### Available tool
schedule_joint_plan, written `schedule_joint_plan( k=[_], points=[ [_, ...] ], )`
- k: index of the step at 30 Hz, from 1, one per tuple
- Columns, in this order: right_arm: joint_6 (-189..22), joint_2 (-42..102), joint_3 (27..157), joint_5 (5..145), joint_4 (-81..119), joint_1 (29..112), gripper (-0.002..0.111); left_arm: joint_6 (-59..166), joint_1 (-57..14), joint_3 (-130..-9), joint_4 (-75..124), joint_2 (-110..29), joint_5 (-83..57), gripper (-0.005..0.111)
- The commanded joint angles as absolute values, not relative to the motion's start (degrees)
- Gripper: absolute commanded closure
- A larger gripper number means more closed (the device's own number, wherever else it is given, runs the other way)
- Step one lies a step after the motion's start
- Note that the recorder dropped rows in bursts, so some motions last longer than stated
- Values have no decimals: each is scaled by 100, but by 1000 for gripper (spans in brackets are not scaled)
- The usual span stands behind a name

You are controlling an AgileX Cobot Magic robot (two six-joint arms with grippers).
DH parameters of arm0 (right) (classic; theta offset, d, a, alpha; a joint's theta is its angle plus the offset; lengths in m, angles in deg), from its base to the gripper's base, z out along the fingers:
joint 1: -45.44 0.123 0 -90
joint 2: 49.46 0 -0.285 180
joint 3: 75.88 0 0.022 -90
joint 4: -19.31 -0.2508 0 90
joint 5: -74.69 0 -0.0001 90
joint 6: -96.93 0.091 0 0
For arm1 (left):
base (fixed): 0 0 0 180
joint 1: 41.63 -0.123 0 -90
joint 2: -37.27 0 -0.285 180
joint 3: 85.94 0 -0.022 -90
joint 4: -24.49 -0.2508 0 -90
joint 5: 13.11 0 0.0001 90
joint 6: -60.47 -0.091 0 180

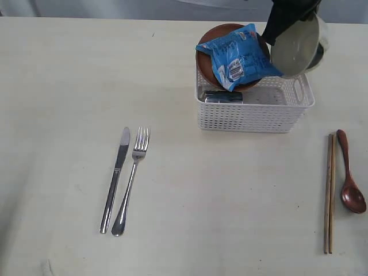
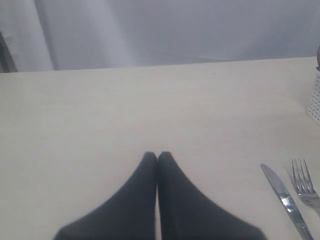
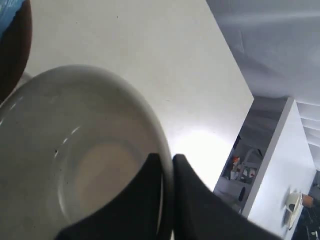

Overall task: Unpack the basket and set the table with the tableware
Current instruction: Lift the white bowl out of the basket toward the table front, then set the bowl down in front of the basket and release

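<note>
The right gripper (image 3: pixel 166 161) is clamped on the rim of the bowl (image 1: pixel 296 46), held tilted over the basket (image 1: pixel 253 118) at upper right. Bare table (image 1: pixel 230 190) lies lower in frame, between fork (image 1: pixel 131 183) and chopsticks (image 1: pixel 329 195). The left gripper (image 2: pixel 157 159) is closed, empty.

Matt pale cream: counter (image 1: pixel 69 86). Polished, mirror-bright steel: knife (image 1: pixel 117 178) and fork (image 1: pixel 131 184), lower left. Smooth white plastic lattice: basket (image 1: pixel 253 118), upper right. Glossy, crinkled blue film: snack packet (image 1: pixel 238 57). Smooth brown, low sheen: plate (image 1: pixel 221 30). Smooth pale grey-green glaze: bowl (image 1: pixel 296 49). Glossy red-brown: spoon (image 1: pixel 349 184), right edge. Plain matt wood: chopsticks (image 1: pixel 329 190).
</note>
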State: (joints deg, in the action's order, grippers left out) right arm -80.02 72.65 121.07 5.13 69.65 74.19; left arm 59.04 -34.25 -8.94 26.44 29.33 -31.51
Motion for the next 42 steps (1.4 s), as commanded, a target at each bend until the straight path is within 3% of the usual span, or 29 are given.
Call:
schedule_joint_plan(
  k=[1,18,22,26,30,34,37,42],
  points=[
    [-8098,7229,11899,472,7322,7424,109,5870,-3441,-872,2623,2949,-3142,107],
    [-7538,6609,11741,472,7368,7329,109,5870,-3441,-872,2623,2949,-3142,107],
    [-7556,6110,11741,472,5964,6829,109,5870,-3441,-872,2623,2949,-3142,107],
    [-8307,5229,11517,472,3129,6223,109,5870,-3441,-872,2623,2949,-3142,107],
    [-8510,4183,10161,472,2274,6239,109,5870,-3441,-872,2623,2949,-3142,107],
    [-9049,3562,8437,1475,594,6239,109,5870,-3441,-872,2623,2949,-3142,107],
    [-10238,3653,7394,2378,-965,6239,109,5870,-3441,-872,2623,2949,-3142,107],
    [-10533,4310,7012,3288,-645,6251,109,5870,-3441,-872,2623,2949,-3142,107]
  ],
)
